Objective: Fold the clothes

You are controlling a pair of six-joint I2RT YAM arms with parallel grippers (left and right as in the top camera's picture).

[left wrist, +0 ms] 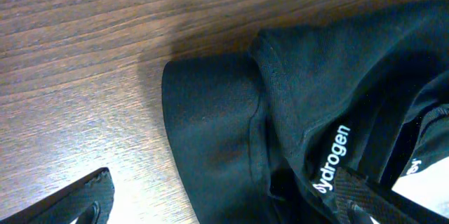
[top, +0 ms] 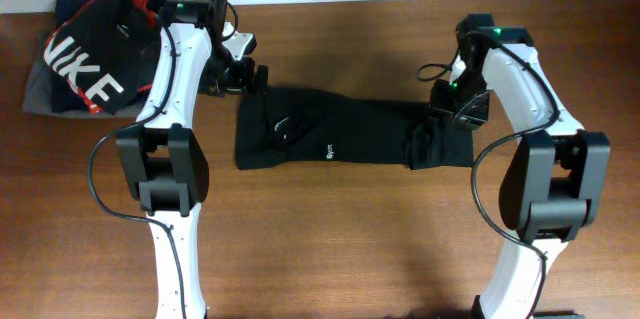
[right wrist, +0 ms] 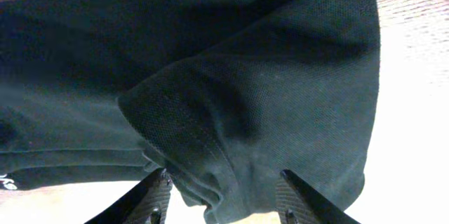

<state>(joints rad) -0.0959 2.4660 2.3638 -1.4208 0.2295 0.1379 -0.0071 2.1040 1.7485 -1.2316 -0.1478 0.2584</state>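
Observation:
The black T-shirt lies on the wooden table folded into a long band running left to right, with a tiny white logo near its front edge. My left gripper is at the band's back left corner. In the left wrist view its fingers are wide open, one over bare wood and one over the collar with a white "hydrogen" label. My right gripper is over the band's right end. In the right wrist view its open fingers straddle a bunched fold of the shirt.
A black-and-red garment with white NIKE letters lies on a grey folded garment at the back left corner. The table's back edge meets a white wall. Bare wood lies in front of the shirt.

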